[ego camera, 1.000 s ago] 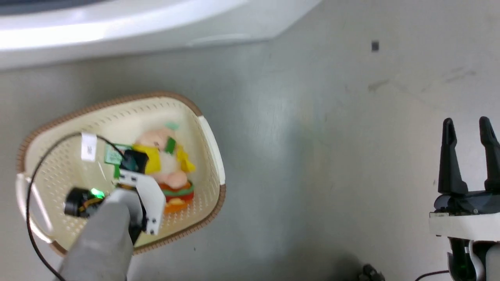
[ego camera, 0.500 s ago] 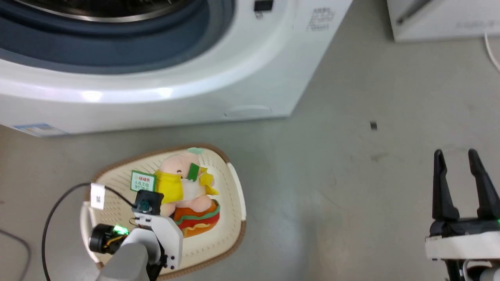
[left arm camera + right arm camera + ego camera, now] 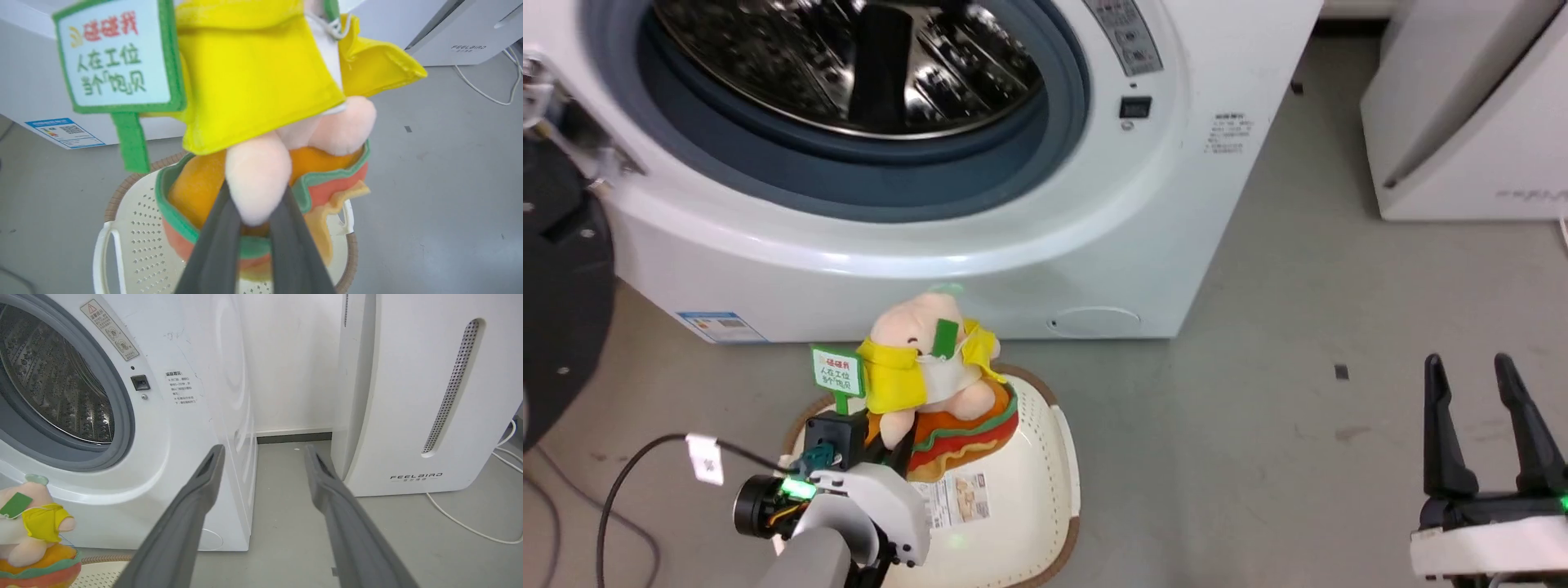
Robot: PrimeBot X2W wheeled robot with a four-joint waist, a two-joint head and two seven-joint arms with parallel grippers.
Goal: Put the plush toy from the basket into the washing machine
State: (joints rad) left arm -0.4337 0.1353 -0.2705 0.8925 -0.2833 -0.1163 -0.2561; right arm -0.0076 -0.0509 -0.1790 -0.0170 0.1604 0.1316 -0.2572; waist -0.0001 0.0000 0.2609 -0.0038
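The peach-pink plush toy [image 3: 927,367] hangs upright just above the cream basket [image 3: 1029,457], in front of the washing machine [image 3: 1176,204]. My left gripper [image 3: 894,447] is shut on the toy from below. In the left wrist view its dark fingers [image 3: 220,237] pinch a pink foot of the plush toy [image 3: 253,102] over the orange burger base, with the basket [image 3: 135,228] beneath. The porthole is open and shows the steel drum [image 3: 849,57]. My right gripper [image 3: 1468,367] stands open and empty at the lower right, well away. The right wrist view shows the right gripper [image 3: 263,449], the toy [image 3: 28,531] and the washing machine [image 3: 184,437].
The black-framed door [image 3: 556,286] is swung open at the far left. A plain white FEELBIRD appliance [image 3: 1462,122] stands to the right of the machine, with a strip of grey floor [image 3: 1298,245] between them. A black cable [image 3: 629,482] trails from my left wrist.
The head camera has tilted up, bringing the drum and the door into view. My left gripper has lifted the plush toy from the basket's bottom to above its rim. The right gripper stays open.
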